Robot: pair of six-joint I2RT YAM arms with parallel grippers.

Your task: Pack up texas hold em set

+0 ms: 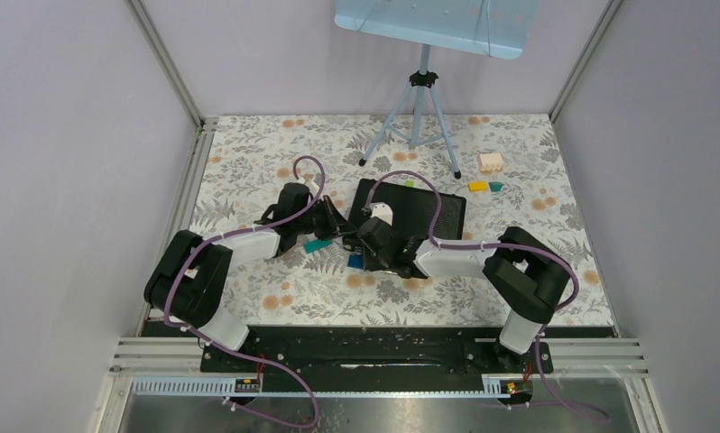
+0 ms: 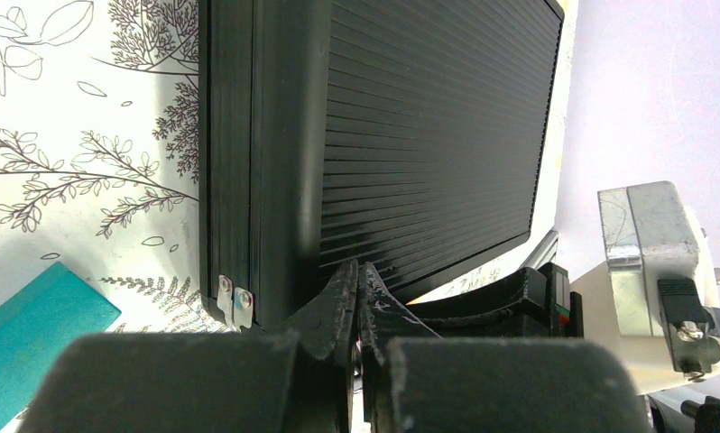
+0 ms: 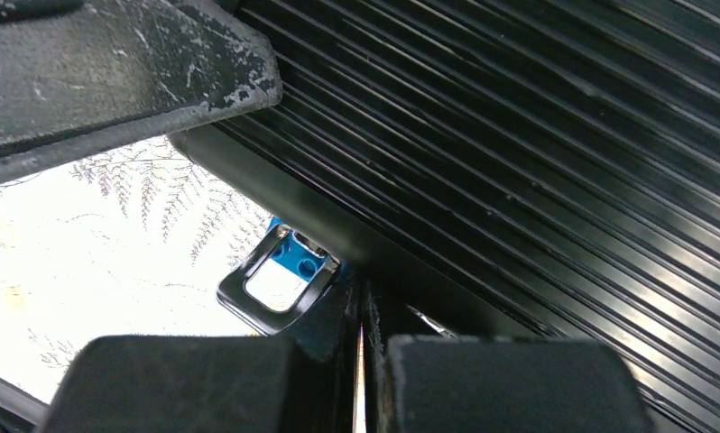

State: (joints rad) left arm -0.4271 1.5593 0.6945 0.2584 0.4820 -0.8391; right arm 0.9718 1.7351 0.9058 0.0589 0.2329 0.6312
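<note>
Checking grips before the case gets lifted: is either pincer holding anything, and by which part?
Nothing is held. The left pincer and the right pincer are both shut, fingers pressed together with nothing between, right beside the closed black case.

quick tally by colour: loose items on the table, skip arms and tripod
Black case: 1
Teal bricks: 2
Blue brick: 1
Yellow brick: 1
Pale block: 1
Lime-green piece: 1
Total: 7
</note>
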